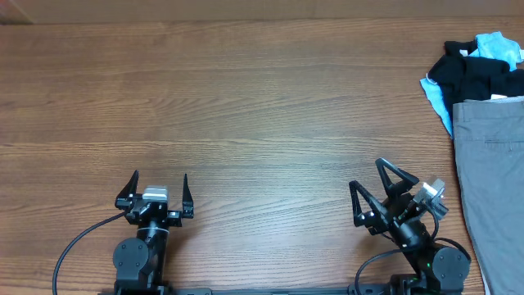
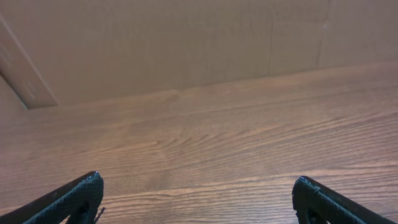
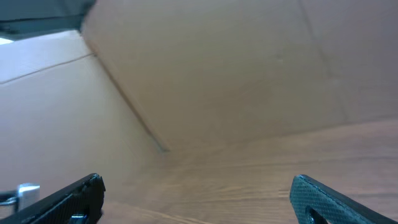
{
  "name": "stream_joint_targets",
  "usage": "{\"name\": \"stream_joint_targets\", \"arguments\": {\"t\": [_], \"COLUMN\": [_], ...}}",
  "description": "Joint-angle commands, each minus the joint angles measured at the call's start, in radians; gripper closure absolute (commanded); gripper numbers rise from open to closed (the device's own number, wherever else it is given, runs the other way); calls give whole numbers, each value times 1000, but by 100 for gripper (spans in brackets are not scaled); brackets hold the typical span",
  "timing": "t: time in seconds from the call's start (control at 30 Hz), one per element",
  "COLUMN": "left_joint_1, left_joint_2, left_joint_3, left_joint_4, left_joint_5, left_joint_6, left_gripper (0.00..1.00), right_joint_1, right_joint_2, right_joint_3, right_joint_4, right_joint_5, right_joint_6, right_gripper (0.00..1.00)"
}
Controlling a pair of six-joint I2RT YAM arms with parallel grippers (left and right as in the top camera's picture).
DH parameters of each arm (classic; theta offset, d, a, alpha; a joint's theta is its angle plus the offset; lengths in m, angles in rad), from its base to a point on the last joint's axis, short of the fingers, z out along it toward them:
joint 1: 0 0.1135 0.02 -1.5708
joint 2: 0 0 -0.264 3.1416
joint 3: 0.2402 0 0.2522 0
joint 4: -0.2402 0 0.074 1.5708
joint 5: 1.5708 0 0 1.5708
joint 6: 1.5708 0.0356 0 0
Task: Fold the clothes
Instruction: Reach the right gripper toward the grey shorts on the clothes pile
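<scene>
The clothes, a pair of grey trousers [image 1: 491,180], lie flat along the table's right edge in the overhead view, waistband towards the far side; part runs out of frame. My right gripper [image 1: 366,174] stands open near the front edge, well to the left of the trousers and apart from them. My left gripper [image 1: 160,182] is open at the front left, far from the cloth. Both wrist views show wide-spread fingers over bare wood, the left gripper [image 2: 198,179] and the right gripper [image 3: 197,178] with nothing between them. The trousers appear in neither wrist view.
A heap of black and light-blue garments [image 1: 479,70] sits at the far right, just beyond the trousers' waistband. Brown cardboard walls [image 2: 186,43] stand behind the wooden table [image 1: 246,106]. A black cable [image 1: 78,242] trails from the left arm's base.
</scene>
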Motion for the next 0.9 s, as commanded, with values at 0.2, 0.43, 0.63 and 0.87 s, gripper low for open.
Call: {"name": "stream_joint_targets", "arguments": {"t": [0.2,0.43,0.63,0.87], "left_joint_1": [11,11,11,11], "left_joint_2": [-10,-10,-10,-10], "left_joint_3": [-5,-5,-5,-5], "left_joint_4": [4,4,4,4], "left_joint_5": [-13,-13,-13,-13], "left_joint_6": [21,21,21,21], "left_gripper": [0,0,0,0], "right_joint_1": [-4,-4,-4,-4], "right_joint_2": [18,170,415,797], "right_joint_3": [254,500,748,1098], "right_joint_4": [-149,-415,-652,-975], "right_joint_5": [106,259,328,337], "right_joint_6": [-69,-192,-264,-370], "right_gripper": [0,0,0,0]}}
